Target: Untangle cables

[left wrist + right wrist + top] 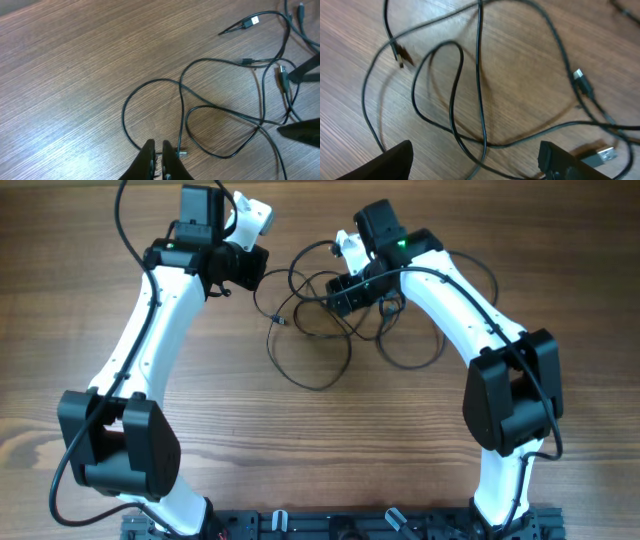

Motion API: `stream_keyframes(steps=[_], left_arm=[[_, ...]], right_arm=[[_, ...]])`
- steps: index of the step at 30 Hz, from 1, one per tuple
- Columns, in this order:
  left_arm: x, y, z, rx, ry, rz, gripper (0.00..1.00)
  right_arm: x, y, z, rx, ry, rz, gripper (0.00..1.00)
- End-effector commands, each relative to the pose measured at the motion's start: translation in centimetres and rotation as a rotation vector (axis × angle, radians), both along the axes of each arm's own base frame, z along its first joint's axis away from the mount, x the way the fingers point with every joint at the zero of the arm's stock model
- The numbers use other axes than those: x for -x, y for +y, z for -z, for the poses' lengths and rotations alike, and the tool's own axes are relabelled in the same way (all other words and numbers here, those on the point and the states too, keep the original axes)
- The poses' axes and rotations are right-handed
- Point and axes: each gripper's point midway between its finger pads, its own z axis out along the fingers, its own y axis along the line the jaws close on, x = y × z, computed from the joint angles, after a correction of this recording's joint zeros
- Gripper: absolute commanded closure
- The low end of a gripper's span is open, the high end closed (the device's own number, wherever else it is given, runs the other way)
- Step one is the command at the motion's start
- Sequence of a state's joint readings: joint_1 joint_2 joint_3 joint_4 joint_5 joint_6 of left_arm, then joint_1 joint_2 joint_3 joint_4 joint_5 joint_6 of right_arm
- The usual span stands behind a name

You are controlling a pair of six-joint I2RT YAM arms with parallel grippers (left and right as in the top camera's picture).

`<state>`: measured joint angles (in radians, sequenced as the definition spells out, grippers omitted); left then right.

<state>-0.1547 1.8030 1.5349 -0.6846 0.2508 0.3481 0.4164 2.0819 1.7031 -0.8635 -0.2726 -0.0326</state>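
Across the counter (320, 460), seen from overhead, the cables (335, 320) sprawl in loose loops, the tangle longest side to side.

Left wrist view: the left claw (159, 150) is clenched, empty and well above a strand beside a small plug (182, 154). It is best drawn slowly outward, away from the crossings.

Right wrist view: the right claw (475, 147) is released and straddles the crossed strands.
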Motion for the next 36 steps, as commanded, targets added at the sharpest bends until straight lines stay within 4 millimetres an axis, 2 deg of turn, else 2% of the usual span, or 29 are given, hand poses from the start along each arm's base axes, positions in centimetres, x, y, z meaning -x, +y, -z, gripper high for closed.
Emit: stream_keyframes(steps=[1, 7, 10, 19, 21, 31, 35, 36], left_arm=[[-0.1, 0.0, 0.0, 0.007, 0.002, -0.018, 0.92], [-0.2, 0.0, -0.1, 0.008, -0.005, -0.017, 0.91], [-0.2, 0.0, -0.1, 0.008, -0.006, -0.017, 0.91], [-0.3, 0.0, -0.1, 0.007, -0.011, -0.015, 0.9], [-0.3, 0.0, -0.2, 0.007, -0.012, -0.015, 0.89], [-0.3, 0.0, -0.5, 0.009, -0.022, -0.015, 0.88], [-0.2, 0.0, -1.0, 0.01, -0.032, -0.015, 0.88], [-0.2, 0.0, -1.1, 0.011, -0.033, -0.015, 0.88]], right_arm=[[1.1, 1.1, 1.8, -0.044, 0.048, -0.046, 0.18], [2.4, 1.9, 3.0, -0.065, 0.081, -0.071, 0.19], [2.7, 2.3, 3.3, -0.063, 0.077, -0.091, 0.25], [2.8, 2.6, 3.9, -0.057, 0.065, -0.13, 0.29], [2.7, 2.7, 4.0, -0.057, 0.065, -0.131, 0.33], [3.7, 2.2, 6.7, -0.04, 0.102, -0.134, 0.39], [3.6, 2.3, 6.8, -0.045, 0.092, -0.132, 0.48], [3.5, 2.3, 6.8, -0.047, 0.089, -0.132, 0.53]])
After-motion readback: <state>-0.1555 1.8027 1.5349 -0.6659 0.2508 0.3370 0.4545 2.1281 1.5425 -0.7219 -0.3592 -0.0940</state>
